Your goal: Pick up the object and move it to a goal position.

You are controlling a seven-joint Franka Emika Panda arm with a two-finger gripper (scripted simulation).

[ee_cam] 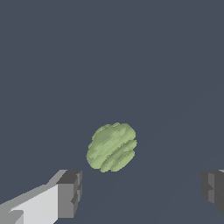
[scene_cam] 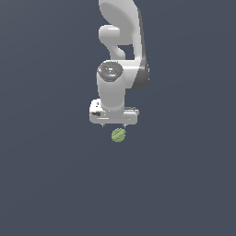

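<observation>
The object (scene_cam: 118, 135) is a small light-green, bumpy round lump lying on the dark floor, just below the white hand in the exterior view. In the wrist view the object (ee_cam: 112, 146) lies ahead of the two dark fingertips and between their lines. My gripper (scene_cam: 113, 125) hovers above it, open, its fingers (ee_cam: 70, 194) spread far wider than the lump and holding nothing. Only short finger stubs show under the hand in the exterior view.
The white arm (scene_cam: 120, 50) rises from the hand toward the top of the exterior view. A plain dark grey-blue floor (scene_cam: 55, 184) surrounds everything. No goal marker shows in either view.
</observation>
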